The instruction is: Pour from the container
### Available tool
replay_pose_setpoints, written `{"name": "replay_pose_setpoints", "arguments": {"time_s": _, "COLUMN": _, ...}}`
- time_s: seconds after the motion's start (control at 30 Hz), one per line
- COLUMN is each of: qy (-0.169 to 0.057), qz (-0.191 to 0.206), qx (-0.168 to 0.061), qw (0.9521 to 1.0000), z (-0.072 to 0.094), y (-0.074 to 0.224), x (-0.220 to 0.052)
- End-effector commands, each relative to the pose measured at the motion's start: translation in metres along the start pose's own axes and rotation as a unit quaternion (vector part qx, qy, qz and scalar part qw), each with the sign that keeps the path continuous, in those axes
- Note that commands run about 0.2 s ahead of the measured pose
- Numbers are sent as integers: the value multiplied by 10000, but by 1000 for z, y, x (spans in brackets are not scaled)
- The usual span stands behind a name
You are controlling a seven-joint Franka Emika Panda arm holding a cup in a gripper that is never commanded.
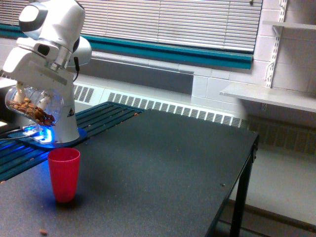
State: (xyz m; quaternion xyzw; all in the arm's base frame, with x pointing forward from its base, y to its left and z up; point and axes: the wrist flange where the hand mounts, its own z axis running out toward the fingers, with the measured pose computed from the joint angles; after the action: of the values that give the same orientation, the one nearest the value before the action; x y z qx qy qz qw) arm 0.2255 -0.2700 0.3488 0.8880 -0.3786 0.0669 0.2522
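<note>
We see the tool (30, 101) clamped on the tilted container (33, 107), up left above the red cup (64, 174) standing on the tabletop (163, 163).

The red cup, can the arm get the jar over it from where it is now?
Probably yes. The gripper holds the jar tilted above and behind the red cup, with nothing between them.

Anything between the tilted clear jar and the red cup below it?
No object, in the exterior view. Only open air separates the jar in the gripper from the red cup; the robot's white base stands behind that gap.
</note>
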Motion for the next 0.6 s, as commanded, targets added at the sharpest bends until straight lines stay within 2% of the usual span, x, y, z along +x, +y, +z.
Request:
{"name": "replay_pose_setpoints", "arguments": {"time_s": 0.03, "qy": 31, "qz": -135, "qx": -104, "qw": 9999, "z": -2, "y": 0, "x": 0}}
{"name": "replay_pose_setpoints", "arguments": {"time_s": 0.6, "qy": 20, "qz": -305, "qx": -196, "qw": 9993, "z": -5, "y": 1, "x": -5}}
